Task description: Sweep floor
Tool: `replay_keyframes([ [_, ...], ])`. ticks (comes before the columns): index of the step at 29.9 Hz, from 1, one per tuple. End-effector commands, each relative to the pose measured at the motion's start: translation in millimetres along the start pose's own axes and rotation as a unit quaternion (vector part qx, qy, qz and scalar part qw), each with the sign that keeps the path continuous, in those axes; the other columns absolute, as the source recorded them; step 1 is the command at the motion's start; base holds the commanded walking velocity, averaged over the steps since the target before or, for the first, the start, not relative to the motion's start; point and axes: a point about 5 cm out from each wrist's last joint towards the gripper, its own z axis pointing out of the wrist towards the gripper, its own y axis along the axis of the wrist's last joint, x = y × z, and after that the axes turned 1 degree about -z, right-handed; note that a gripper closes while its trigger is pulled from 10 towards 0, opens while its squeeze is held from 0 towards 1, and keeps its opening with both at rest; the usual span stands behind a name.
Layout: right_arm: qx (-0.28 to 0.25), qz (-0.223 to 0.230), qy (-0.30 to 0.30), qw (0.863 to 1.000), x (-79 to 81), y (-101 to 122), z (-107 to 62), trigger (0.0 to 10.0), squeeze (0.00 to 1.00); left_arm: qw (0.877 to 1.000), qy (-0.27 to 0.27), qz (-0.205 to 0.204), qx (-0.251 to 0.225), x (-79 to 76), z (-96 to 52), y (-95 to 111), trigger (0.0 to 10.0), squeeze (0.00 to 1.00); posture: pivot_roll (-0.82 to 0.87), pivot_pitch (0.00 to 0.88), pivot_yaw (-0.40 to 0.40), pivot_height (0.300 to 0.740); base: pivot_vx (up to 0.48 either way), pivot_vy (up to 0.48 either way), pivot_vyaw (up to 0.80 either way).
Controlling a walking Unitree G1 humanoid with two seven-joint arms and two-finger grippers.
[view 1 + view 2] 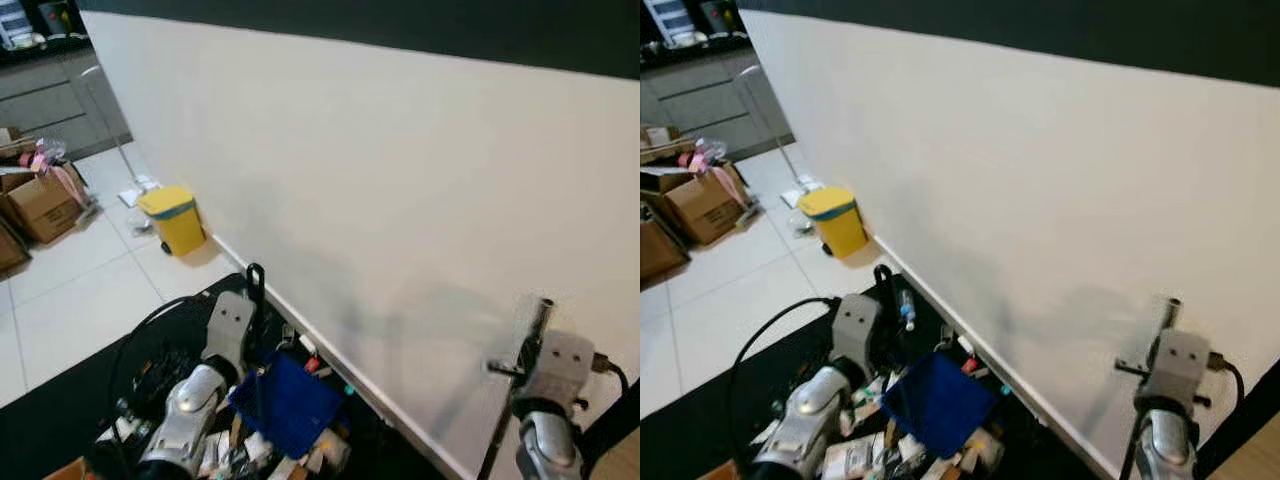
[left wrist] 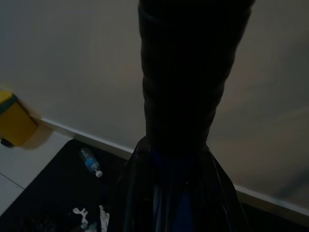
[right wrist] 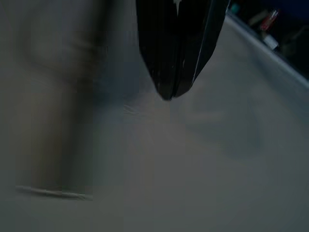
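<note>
Litter (image 1: pixel 940 440) crowds the lower centre by the wall; your left claw (image 1: pixel 254 275) grips a blue dustpan (image 1: pixel 288 403), right claw (image 3: pixel 176 72) pinched closed.

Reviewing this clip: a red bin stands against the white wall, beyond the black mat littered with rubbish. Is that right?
Not quite: the bin is yellow with a greenish band under its lid, not red, as the left eye view shows. The rest holds: it stands against the white wall, beyond the black mat littered with rubbish.
</note>
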Motion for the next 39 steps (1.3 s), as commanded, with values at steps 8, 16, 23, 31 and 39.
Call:
replay_keyframes([
  [8, 0.113, -0.044, -0.111, 0.986, -30.4, -35.6, -12.6, 10.0, 0.0, 1.0, -0.004, 0.003, -0.017, -1.5, 4.2, 7.6, 10.0, 0.0, -0.04, 0.111, 0.118, 0.74, 0.0, 0.0, 0.0],
  [16, 0.103, -0.017, -0.111, 0.988, -24.7, -32.2, -15.0, 10.0, 1.0, 1.0, -0.001, 0.005, -0.016, 1.6, 3.7, 7.9, 10.0, 0.0, -0.04, 0.11, 0.117, 0.74, 0.0, 0.0, 0.0],
  [23, 0.081, -0.03, -0.103, 0.991, -18.4, -25.6, -16.6, 10.0, 1.0, 1.0, -0.002, 0.005, -0.015, 1.3, 2.9, 7.2, 10.0, 0.0, -0.04, 0.11, 0.12, 0.74, 0.0, 0.0, 0.0],
  [31, 0.065, -0.049, -0.165, 0.983, -21.9, -17.6, -25.2, 10.0, 0.64, 1.0, -0.001, 0.006, -0.016, 2.3, 3.9, 7.8, 10.0, 0.0, -0.04, 0.106, 0.121, 0.74, 0.0, 0.0, 0.0],
  [39, 0.069, -0.067, -0.169, 0.981, -22.6, -17.5, -22.3, 10.0, 0.0, 1.0, -0.001, 0.009, -0.018, 4.4, 4.8, 9.5, 10.0, 0.0, -0.03, 0.098, 0.118, 0.74, 0.0, 0.0, 0.0],
])
